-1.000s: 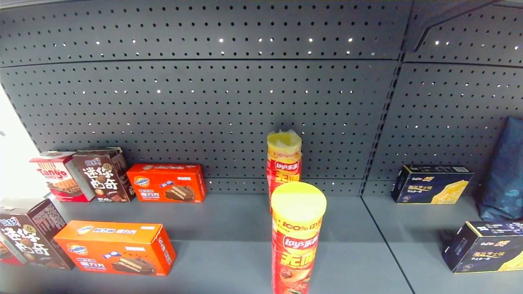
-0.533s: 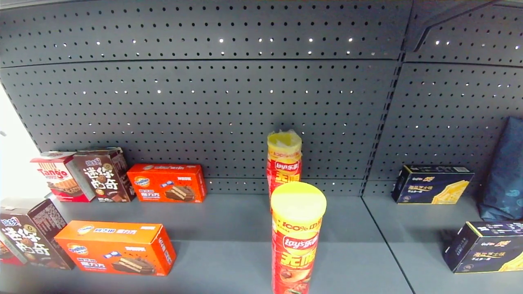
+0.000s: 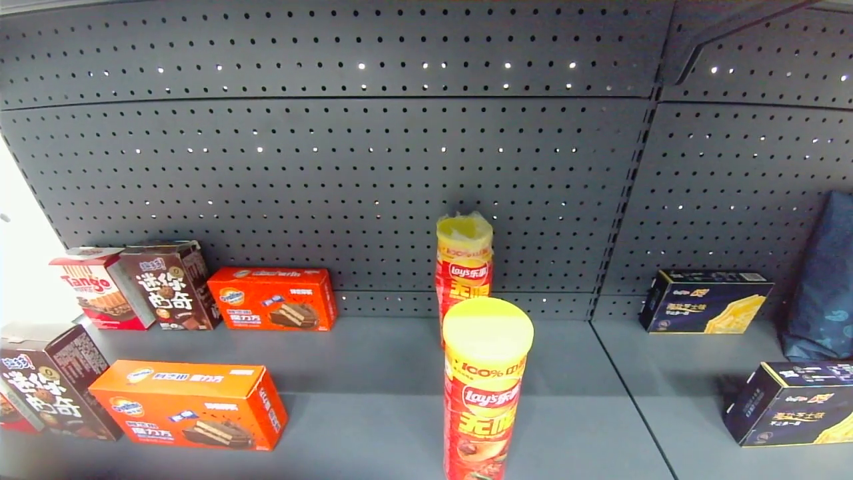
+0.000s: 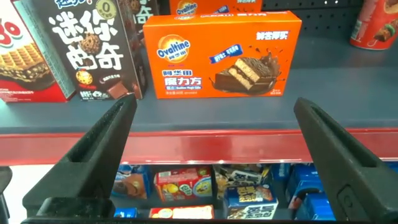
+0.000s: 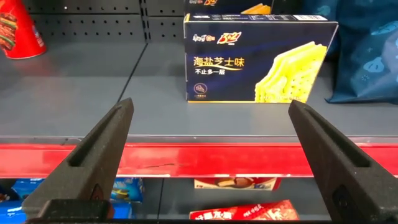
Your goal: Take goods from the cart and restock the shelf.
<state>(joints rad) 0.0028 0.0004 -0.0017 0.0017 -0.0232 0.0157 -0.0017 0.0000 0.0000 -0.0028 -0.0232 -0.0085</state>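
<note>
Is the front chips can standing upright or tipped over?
Upright: the front chips can stands on the shelf, yellow lid on top.

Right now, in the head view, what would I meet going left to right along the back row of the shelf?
red wafer box → dark brown biscuit box → orange cake box → rear chip can → dark blue box → blue bag

Left gripper [image 4: 214,104], two matte black fingers [image 4: 93,155], long flat wedges tapering to blunt tips, faintly grainy surface, right gripper [image 5: 211,104] the same black tapered pair
</note>
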